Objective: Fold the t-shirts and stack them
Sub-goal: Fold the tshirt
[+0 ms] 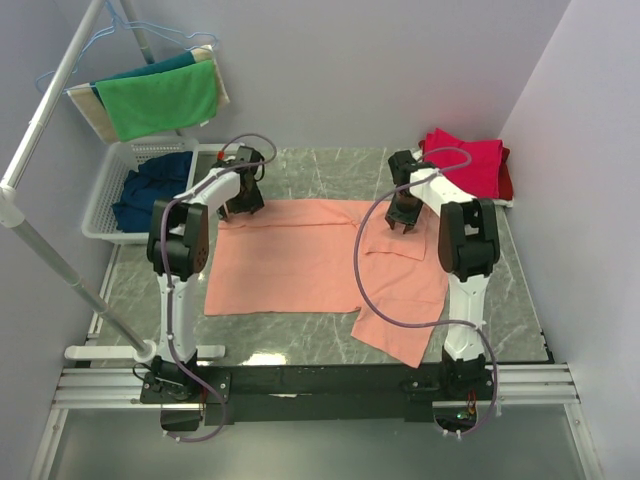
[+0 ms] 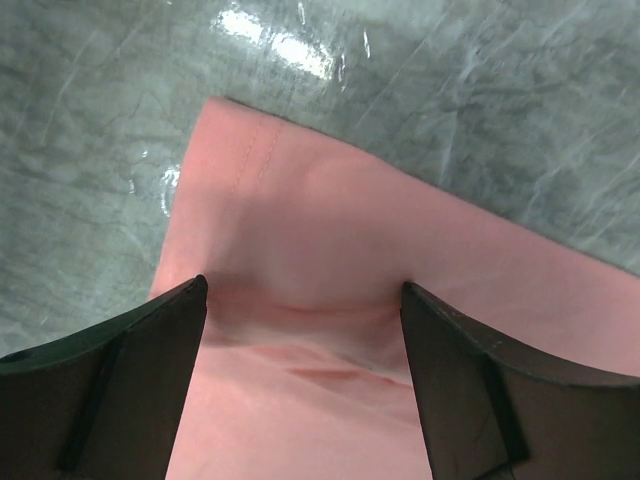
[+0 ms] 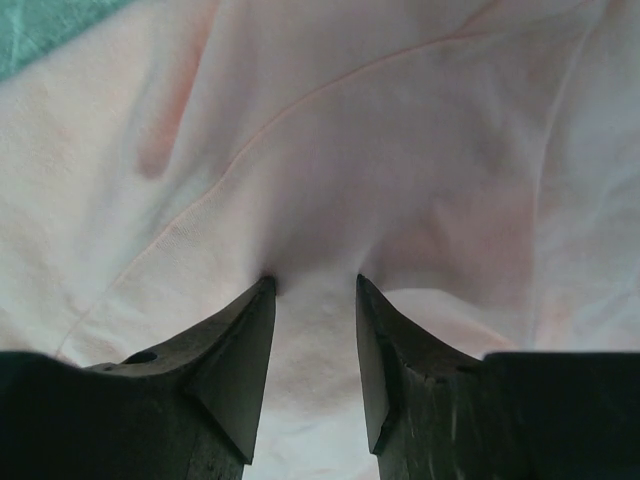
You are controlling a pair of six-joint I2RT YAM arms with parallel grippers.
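A salmon-orange t-shirt (image 1: 300, 265) lies spread flat across the marble table (image 1: 330, 170), one sleeve trailing toward the near right. My left gripper (image 1: 243, 212) stands open at the shirt's far left corner. In the left wrist view its jaws (image 2: 303, 285) are wide apart, tips down on the cloth (image 2: 330, 210). My right gripper (image 1: 404, 226) is on the shirt's far right part. The right wrist view shows it (image 3: 313, 280) part open, tips pressed into the fabric (image 3: 400, 130), a band of cloth lying between them. Folded crimson and red t-shirts (image 1: 465, 165) sit at the far right.
A white basket (image 1: 100, 225) at the far left holds a dark navy t-shirt (image 1: 150, 190). Above it, green, teal and beige cloths (image 1: 160, 100) hang over a rack. A slanted metal pole (image 1: 50, 260) runs down the left side. Walls close in behind and on the right.
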